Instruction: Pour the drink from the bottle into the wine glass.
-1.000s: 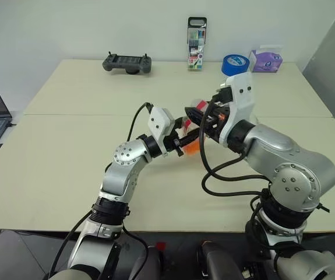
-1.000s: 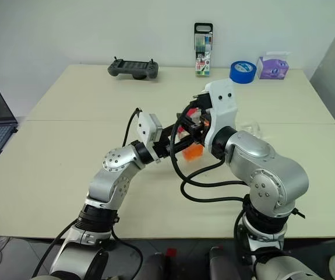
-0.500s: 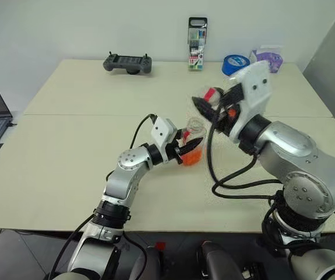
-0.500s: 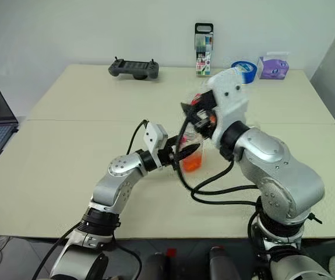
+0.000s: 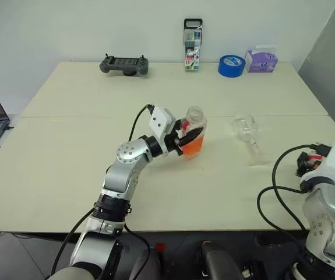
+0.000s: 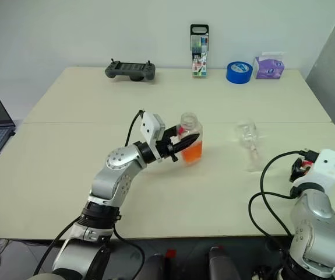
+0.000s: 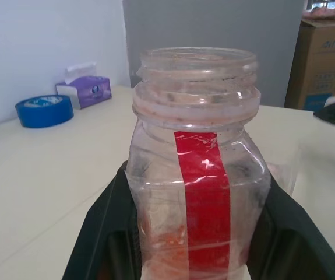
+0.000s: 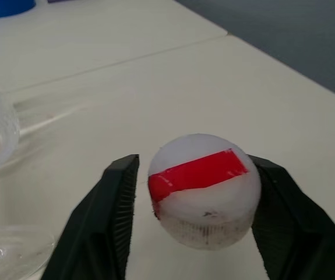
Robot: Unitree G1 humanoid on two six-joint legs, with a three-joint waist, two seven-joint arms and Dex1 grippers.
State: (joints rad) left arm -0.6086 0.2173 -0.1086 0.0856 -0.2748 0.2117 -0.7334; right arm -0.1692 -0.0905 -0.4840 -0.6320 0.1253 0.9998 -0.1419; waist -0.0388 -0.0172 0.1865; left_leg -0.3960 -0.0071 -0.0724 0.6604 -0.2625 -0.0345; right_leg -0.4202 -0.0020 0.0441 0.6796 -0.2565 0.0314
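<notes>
1. The bottle [image 5: 194, 131] stands upright near the middle of the counter [image 5: 68, 146]. Its mouth is uncovered and the left jaws are clamped on its middle.
2. The drink [image 5: 194, 149] fills only the lower part of the bottle. It will likely take a deep tilt before anything reaches the lip.
3. The wine glass [image 5: 244, 126] is apart from the bottle on the robot's right and nothing holds it. It appears to stand on its foot, though the clear glass makes that hard to confirm.
4. The cap [image 8: 204, 186] sits between the right jaws near the counter's right edge, close to the glass's foot. The jaws are parted, with a gap showing on one side of the cap. Whether the cap already rests on the counter I cannot tell.
5. I would first be sure the cap is down. Then draw the right arm straight back, so its fingers brush neither the cap nor the foot.
6. Next, carry the bottle level to the glass and bring its mouth just above the rim before tilting.
7. Tilt slowly towards the bowl's centre. The glass is light and unsupported, so the neck should not lean on its rim.
</notes>
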